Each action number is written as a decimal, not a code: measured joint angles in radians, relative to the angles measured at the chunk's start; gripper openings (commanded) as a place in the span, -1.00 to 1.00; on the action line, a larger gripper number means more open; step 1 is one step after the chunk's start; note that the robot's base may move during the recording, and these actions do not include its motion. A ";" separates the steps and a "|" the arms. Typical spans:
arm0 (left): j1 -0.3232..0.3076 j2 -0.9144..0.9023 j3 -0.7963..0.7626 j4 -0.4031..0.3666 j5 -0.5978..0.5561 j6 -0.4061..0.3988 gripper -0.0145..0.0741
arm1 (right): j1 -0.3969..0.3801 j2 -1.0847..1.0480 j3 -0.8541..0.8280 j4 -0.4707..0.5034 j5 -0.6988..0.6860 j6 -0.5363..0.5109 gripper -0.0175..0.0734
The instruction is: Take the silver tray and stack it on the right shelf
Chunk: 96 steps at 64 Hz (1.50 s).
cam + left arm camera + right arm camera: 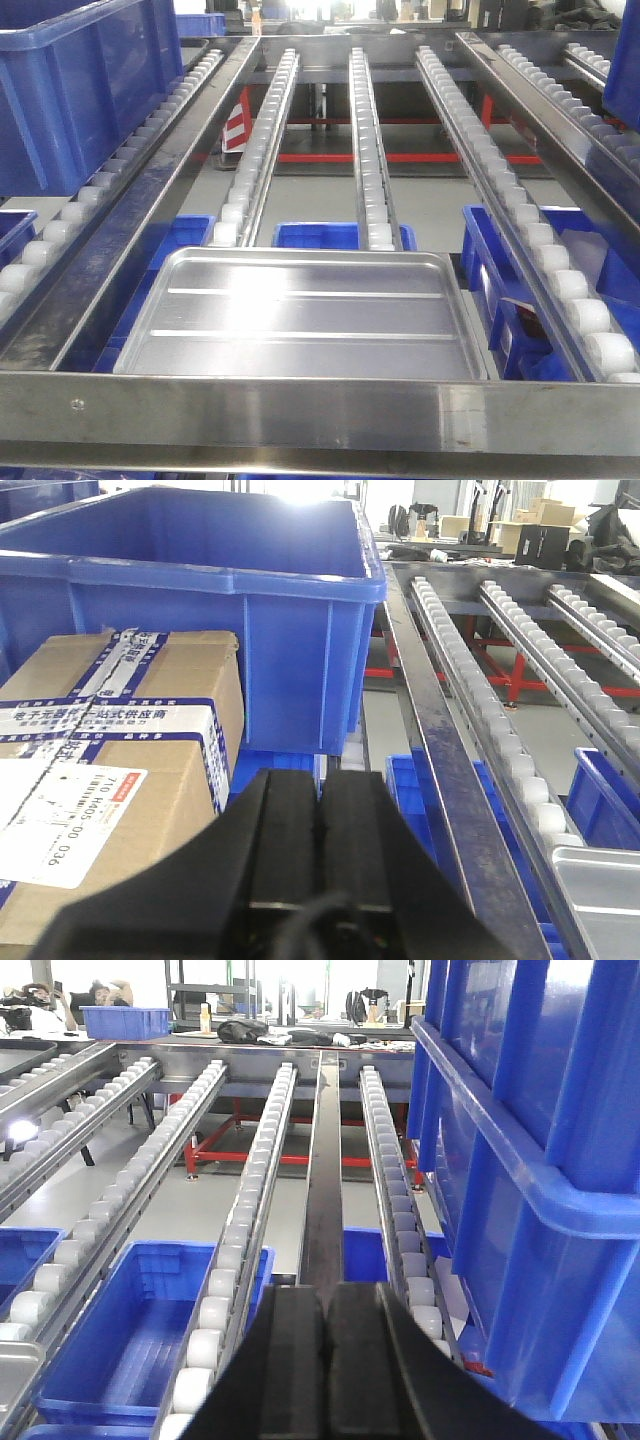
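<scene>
The silver tray (pixel 300 320) lies flat on the white roller rails (pixel 372 150). Its long axis runs left to right, and its near long edge sits just behind and parallel to the steel front bar (pixel 330 410). The two raised ridges on its floor run the same way. Nothing rests in it and nothing touches it.

Both arms flank the tray. The left gripper (pixel 320 792) hangs off the tray's left end, with a steel side rail (pixel 440 780) and a line of rollers between them. Only the tray's left corner shows, at the lower right of the left wrist view. Farther out from the tray on that side stand a blue bin (pixel 200 590) and a taped cardboard box (pixel 110 770).

The right gripper (pixel 325 1308) hangs off the tray's right end. What looks like the tray's right rim shows at the lower left edge of the right wrist view, with one roller rail between. A blue crate (pixel 540 1160) stands beyond the gripper, away from the tray.

I cannot tell which arm is nearer; they look about even. Both pairs of fingers are pressed together and hold nothing, so they would have to part before taking a short end rim.

I cannot tell whether this rack is the right shelf.
</scene>
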 measured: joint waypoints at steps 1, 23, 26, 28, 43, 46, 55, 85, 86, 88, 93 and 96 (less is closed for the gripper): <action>0.000 0.000 0.000 0.000 0.000 0.000 -0.88 | 0.000 0.000 0.000 0.000 -0.002 0.000 -0.49; 0.000 0.000 -0.098 -0.042 -0.024 0.000 -0.88 | 0.000 0.000 -0.056 0.000 -0.121 0.000 -0.49; 0.000 0.000 -0.164 -0.042 0.015 0.000 -0.88 | 0.000 0.000 -0.109 0.000 -0.110 0.000 -0.49; 0.000 0.000 -0.205 -0.042 0.049 0.000 -0.88 | 0.000 0.006 -0.147 0.000 -0.101 0.000 -0.49; 0.000 0.227 -0.579 -0.042 0.367 0.002 -0.87 | 0.002 0.196 -0.423 0.000 0.030 0.000 -0.48; 0.000 0.290 -0.636 -0.042 0.415 0.008 -0.87 | 0.004 0.231 -0.459 0.000 0.059 0.000 -0.48; 0.000 0.514 -0.803 -0.057 0.555 0.052 -0.75 | 0.053 0.319 -0.490 0.000 0.133 0.000 -0.44; -0.078 0.957 -0.918 -0.585 0.783 0.327 0.15 | 0.362 0.606 -0.492 0.105 0.233 0.000 0.52; -0.102 0.966 -0.918 -0.594 0.781 0.333 0.15 | 0.377 0.623 -0.492 0.112 0.235 0.000 0.52; -0.145 0.986 -0.918 -0.609 0.771 0.346 0.13 | 0.400 0.650 -0.492 0.120 0.235 0.000 0.52; -0.238 1.038 -0.919 -0.623 0.742 0.386 0.08 | 0.450 0.714 -0.492 0.131 0.235 0.000 0.52; -0.278 1.075 -0.920 -0.631 0.728 0.396 0.08 | 0.477 0.757 -0.492 0.140 0.235 0.000 0.52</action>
